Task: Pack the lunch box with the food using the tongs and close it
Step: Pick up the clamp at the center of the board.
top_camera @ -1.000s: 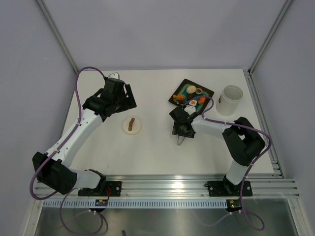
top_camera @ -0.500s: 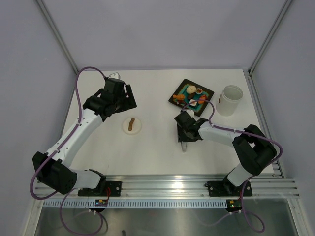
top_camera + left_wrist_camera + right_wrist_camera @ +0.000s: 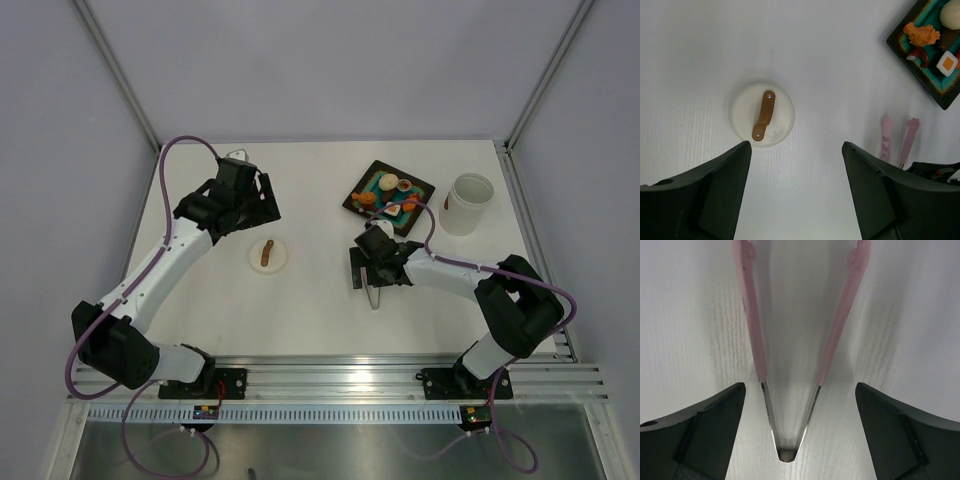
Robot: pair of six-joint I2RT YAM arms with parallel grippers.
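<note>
Counter white, matte, enclosed by pale grey walls; tongs laid flat at six o'clock of the tray, inside the parted right tool; left tool held parted.

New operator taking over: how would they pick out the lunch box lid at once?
On the white table, look left of the black tray. The lid lies flat there alone: a small white disc with a brown stick handle, unlike the tall open tub at far right.

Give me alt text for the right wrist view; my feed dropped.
Pale pink tongs lie flat on the white table, joined metal end nearest the camera. The right gripper is open and straddles them without touching either arm.
</note>
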